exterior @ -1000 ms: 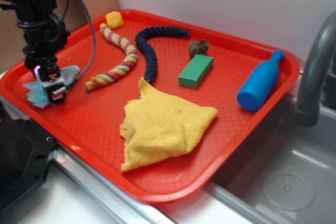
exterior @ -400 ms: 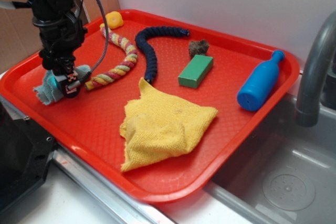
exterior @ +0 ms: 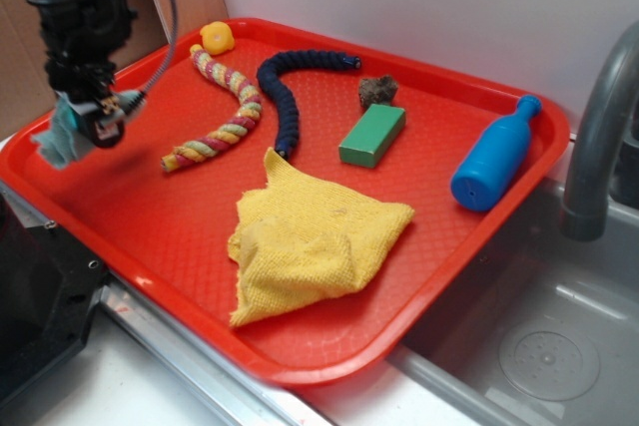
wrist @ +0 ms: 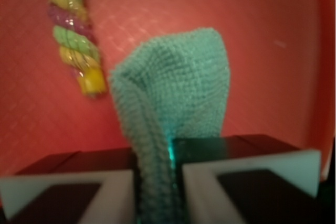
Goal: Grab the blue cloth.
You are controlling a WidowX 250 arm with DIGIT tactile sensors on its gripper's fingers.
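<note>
The end effector (exterior: 100, 119) is pinched tight on the blue cloth (wrist: 176, 98), whose folded fabric is squeezed between the two pads and hangs clear above the left end of the red tray (exterior: 140, 209). Just beyond it lies the multicoloured rope (wrist: 73, 35), with the yellow towel (exterior: 310, 241) farther off mid-tray.

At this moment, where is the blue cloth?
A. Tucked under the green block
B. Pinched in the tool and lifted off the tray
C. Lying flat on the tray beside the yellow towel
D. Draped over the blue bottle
B: the blue cloth is squeezed between the tool's fingers and hangs clear of the red tray in the exterior view.
</note>
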